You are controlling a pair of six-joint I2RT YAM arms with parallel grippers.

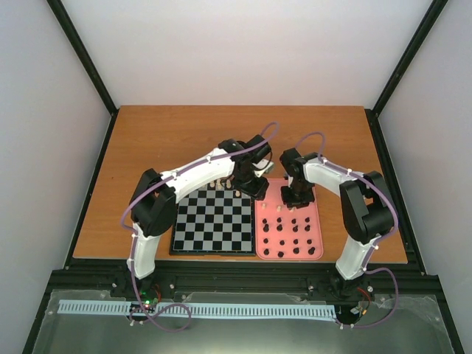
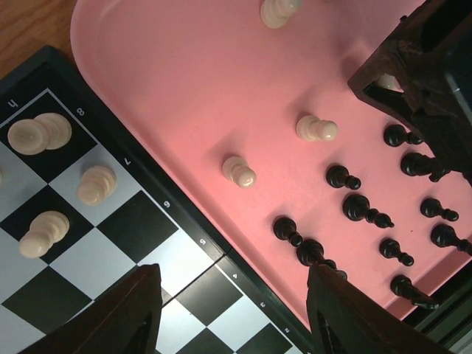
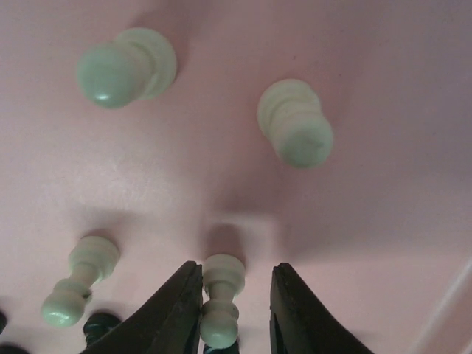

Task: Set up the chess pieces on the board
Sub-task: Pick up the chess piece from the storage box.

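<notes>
Beneath the left gripper (image 2: 232, 295) runs the right border of the board (image 2: 110, 228), where it meets the pink tray (image 2: 184, 88). Its jaws stand apart with nothing between them. To its left and ahead, three cream pieces (image 2: 97, 184) stand on the board's squares. Ahead and to its right, on the tray, are three loose cream pawns (image 2: 238, 170) and a cluster of black pieces (image 2: 358, 208). Further right, the right gripper (image 3: 234, 269) sits low over the tray, its fingers (image 3: 177, 310) on either side of one standing pawn (image 3: 220, 310). A sliver of gap shows at the right finger, so the jaws are not clamped. A second pawn (image 3: 70, 291) stands just left of that hand.
</notes>
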